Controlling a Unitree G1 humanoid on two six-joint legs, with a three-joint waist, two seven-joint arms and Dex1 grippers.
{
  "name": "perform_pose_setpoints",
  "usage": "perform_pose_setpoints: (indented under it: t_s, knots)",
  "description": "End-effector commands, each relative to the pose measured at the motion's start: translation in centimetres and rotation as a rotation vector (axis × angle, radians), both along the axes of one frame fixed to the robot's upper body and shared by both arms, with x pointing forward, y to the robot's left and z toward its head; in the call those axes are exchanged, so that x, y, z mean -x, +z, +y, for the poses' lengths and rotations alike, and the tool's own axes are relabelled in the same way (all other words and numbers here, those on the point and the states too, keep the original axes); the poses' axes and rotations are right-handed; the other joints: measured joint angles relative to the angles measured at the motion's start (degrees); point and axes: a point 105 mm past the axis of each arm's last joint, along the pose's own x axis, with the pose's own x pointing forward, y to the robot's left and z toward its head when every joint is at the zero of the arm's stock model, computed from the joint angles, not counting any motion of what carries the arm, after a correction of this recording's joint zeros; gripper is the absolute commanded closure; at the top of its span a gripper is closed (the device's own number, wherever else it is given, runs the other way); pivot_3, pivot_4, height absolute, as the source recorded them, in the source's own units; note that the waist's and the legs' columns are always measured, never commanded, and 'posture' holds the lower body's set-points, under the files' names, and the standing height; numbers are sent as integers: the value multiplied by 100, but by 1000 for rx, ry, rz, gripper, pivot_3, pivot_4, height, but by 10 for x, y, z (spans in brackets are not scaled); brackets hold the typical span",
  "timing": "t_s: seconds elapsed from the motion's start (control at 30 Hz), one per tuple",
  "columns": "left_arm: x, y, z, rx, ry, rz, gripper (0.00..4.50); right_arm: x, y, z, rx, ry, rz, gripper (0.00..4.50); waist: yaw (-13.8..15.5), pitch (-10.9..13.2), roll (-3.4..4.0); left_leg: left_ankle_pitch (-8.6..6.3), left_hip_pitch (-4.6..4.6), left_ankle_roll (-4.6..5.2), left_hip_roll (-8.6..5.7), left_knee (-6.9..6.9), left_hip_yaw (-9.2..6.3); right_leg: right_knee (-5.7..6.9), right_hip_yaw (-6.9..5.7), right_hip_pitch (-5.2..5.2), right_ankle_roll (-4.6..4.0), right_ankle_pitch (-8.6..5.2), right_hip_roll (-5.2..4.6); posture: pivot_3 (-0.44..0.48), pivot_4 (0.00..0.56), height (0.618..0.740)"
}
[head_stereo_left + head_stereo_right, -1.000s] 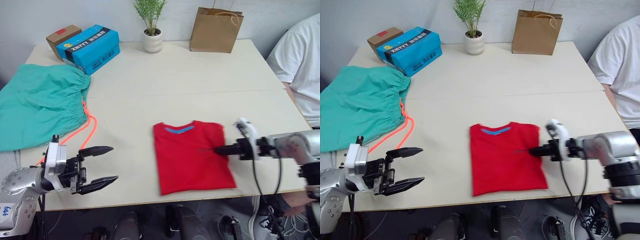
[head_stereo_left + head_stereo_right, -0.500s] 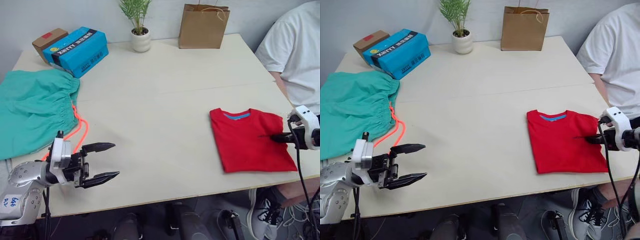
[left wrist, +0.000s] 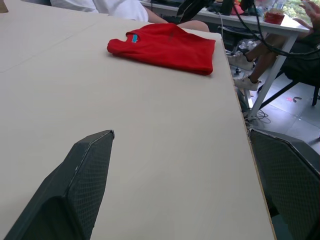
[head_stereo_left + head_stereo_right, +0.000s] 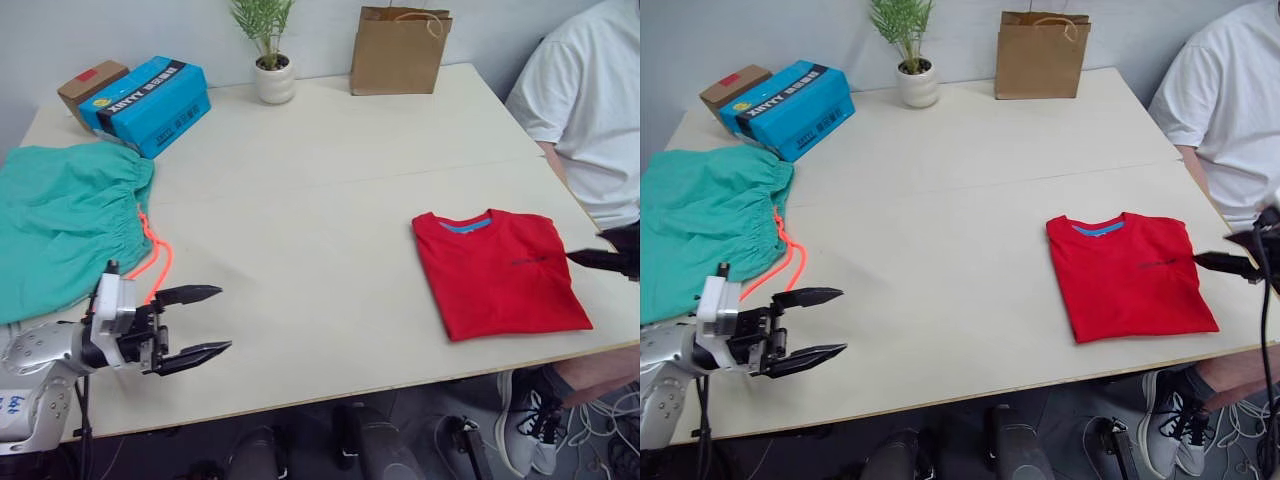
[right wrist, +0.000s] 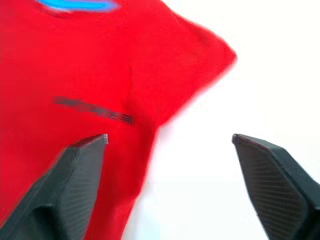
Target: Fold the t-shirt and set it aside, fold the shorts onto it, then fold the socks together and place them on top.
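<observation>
My left gripper (image 4: pixel 198 323) hovers over the near left part of the table (image 4: pixel 330 190), its two black fingers spread wide with nothing between them. Just beyond it the neon orange drawstring (image 4: pixel 152 250) loops across the tabletop, running back to the gathered waistband of the teal shorts (image 4: pixel 55 230), which lie spread out at the left edge, partly hanging off.

My right gripper (image 4: pixel 1225 264) sits at the far right edge of the table, just beside the right side of the red t-shirt (image 4: pixel 495 272). In the right wrist view its fingers (image 5: pixel 75 170) stand well apart, one over the red cloth near the small dark chest print, the other over bare table, and they hold nothing. The t-shirt lies flat and folded into a neat rectangle, blue neckband facing away from me.

At the back of the table stand a blue box (image 4: pixel 145 100) with a brown cardboard box (image 4: pixel 90 82) beside it, a potted plant (image 4: pixel 266 50) and a brown paper bag (image 4: pixel 397 50). A person in a white t-shirt (image 4: pixel 585 110) sits at the right.
</observation>
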Motion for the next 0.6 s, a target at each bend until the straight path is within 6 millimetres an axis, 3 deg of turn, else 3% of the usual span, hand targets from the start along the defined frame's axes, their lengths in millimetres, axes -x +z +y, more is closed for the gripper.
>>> perform_pose_setpoints:
  t_s: [0.03,0.17,0.3,0.6]
  knots:
    - [-1,5,17,-84,121,-56,0,-7,37,60,-12,293,-291,27,-46,-4,-11,0,7,-4,2,-2,-5,4,4,0,0,0,6,0,150,740]
    - [-4,-2,24,-125,199,-62,0,-15,-1,111,35,451,-340,27,-2,-12,-45,-2,10,-20,10,5,-28,8,14,7,0,1,26,0,150,740]
    - [-2,-9,30,-159,268,-83,0,-25,-14,163,-44,480,-467,27,54,-7,-38,-8,-4,-9,7,17,-20,12,27,-3,1,1,23,0,150,740]
    - [1,-10,39,-152,333,-86,0,-35,-33,207,-182,435,-465,27,66,-11,-43,-16,-3,2,7,26,-19,17,28,-3,-1,2,20,0,150,740]
